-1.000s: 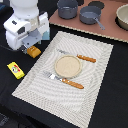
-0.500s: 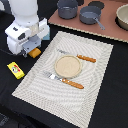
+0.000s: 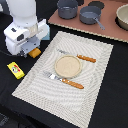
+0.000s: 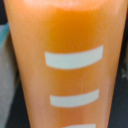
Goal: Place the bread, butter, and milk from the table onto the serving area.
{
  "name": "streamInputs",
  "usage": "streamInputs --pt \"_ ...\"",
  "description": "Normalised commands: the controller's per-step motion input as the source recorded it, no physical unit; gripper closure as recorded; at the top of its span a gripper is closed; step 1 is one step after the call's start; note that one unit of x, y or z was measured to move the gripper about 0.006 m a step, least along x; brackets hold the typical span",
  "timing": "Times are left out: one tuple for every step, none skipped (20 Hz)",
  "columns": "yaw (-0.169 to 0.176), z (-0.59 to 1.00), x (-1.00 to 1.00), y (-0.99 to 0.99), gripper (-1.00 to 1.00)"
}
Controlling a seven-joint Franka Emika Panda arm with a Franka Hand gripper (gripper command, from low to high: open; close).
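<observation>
Exterior view: the arm's white head hides the fingers, so their state cannot be told. The bread [image 3: 34,52] peeks out beneath it, at nine o'clock of the serving area [image 3: 95,87]; the butter [image 3: 15,70] lies on the dark surface [image 3: 115,107] at seven o'clock of the bread.

Wrist view: the bread [image 4: 70,60] fills the frame, orange with pale bars.

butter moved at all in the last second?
No. The butter lies in the same spot off the placemat's edge on the exterior view's left, at the same angle as before.
</observation>
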Motion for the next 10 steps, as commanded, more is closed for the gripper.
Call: streamInputs --pt "0.011 -0.34 0.0 0.06 1.0" --pt "0.006 -0.34 0.0 0.06 1.0" --pt "0.0 -0.31 0.0 0.04 1.0" --pt "0.0 0.07 0.05 0.0 1.0" --pt "-0.042 0.88 0.0 0.0 1.0" --pt "-0.065 1.0 0.0 0.0 1.0" --pt "-0.063 1.0 0.0 0.0 1.0" --pt "-0.04 1.0 -0.04 0.0 1.0" --pt "-0.028 1.0 -0.02 0.0 1.0" --pt "-0.04 1.0 0.0 0.0 1.0"
